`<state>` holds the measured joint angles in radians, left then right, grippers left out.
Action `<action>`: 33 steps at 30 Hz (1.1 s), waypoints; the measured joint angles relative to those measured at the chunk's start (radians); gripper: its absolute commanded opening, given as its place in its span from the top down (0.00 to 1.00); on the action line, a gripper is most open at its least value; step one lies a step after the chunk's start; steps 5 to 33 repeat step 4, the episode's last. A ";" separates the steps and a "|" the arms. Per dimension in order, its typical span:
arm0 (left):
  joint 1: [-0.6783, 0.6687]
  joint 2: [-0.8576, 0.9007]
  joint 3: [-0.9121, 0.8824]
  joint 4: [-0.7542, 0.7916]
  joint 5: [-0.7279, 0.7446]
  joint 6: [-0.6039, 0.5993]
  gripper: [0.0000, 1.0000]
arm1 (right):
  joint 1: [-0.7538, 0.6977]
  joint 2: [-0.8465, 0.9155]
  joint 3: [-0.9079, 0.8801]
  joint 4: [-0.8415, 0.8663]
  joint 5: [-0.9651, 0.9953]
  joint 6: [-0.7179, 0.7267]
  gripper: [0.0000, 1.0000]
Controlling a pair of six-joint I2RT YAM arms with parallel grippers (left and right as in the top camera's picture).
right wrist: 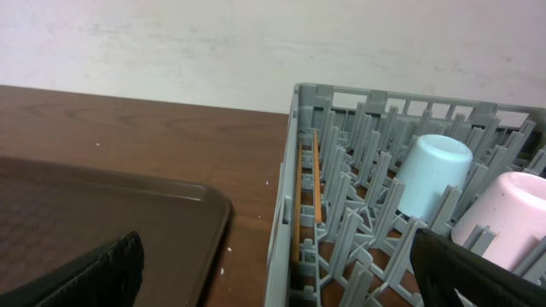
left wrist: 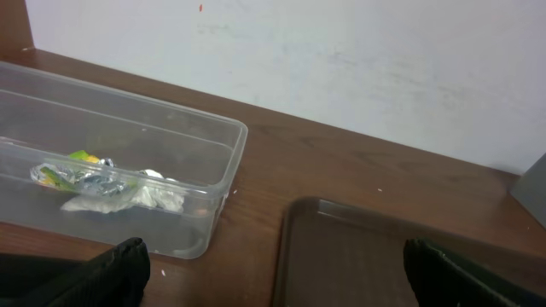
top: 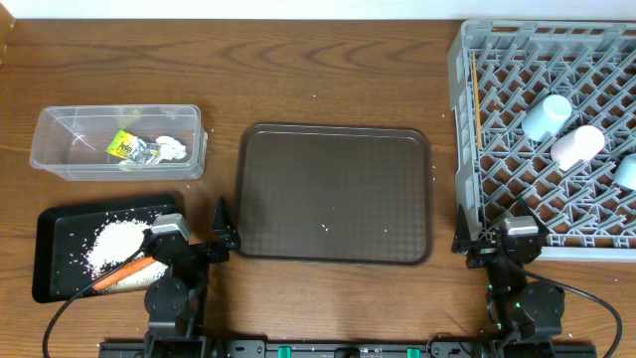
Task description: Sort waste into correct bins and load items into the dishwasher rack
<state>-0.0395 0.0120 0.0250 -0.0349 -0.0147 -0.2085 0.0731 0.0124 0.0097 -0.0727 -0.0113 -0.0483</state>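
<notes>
Both the left fingers and right fingers stand wide apart, holding nothing. The rice and carrot lie in the black tray, wrapper in the clear tub, blue cup, white cup and chopsticks in the rack

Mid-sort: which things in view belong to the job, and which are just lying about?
Job: clear tub holding wrapper, foil, tissue; black tray holding rice, carrot; dishwasher rack holding chopsticks, light-blue cup, whitish cup.
Lying about: brown serving tray, stray grains on it.
</notes>
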 measured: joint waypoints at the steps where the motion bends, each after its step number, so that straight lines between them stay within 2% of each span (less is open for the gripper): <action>1: 0.000 0.000 0.000 0.000 0.000 0.000 0.02 | 0.000 0.000 0.000 0.000 0.000 0.000 0.01; 33: 0.000 0.000 0.000 0.000 0.000 0.000 0.02 | 0.000 0.000 0.000 0.000 0.000 0.000 0.01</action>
